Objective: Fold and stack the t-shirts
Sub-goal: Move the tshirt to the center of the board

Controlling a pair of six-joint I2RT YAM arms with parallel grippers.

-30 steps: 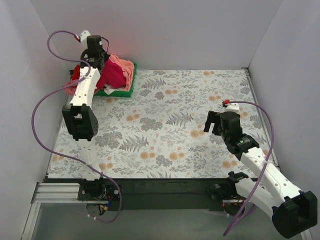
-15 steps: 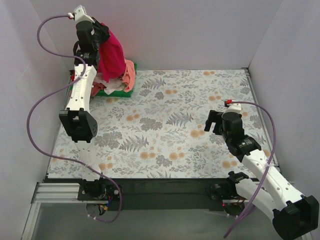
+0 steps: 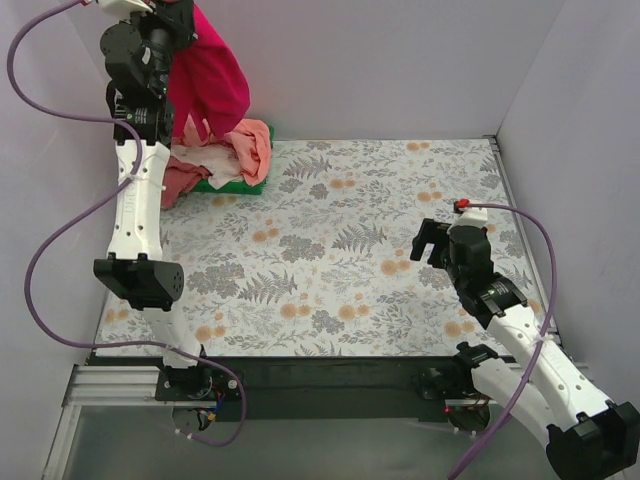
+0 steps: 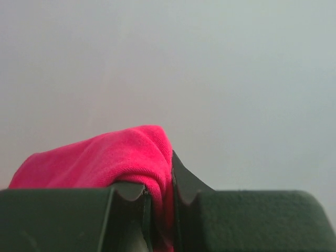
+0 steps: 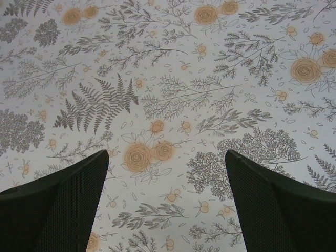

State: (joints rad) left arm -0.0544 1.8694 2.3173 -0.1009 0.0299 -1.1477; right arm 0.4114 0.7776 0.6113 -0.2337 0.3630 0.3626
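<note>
Far left, the left end effector clamps a fold of the crimson shirt, hanging high above the other shirts heaped on the green tray; so thin a pinch may slip. At right, the right end effector gapes empty over the flowered surface. No writing is legible.
</note>
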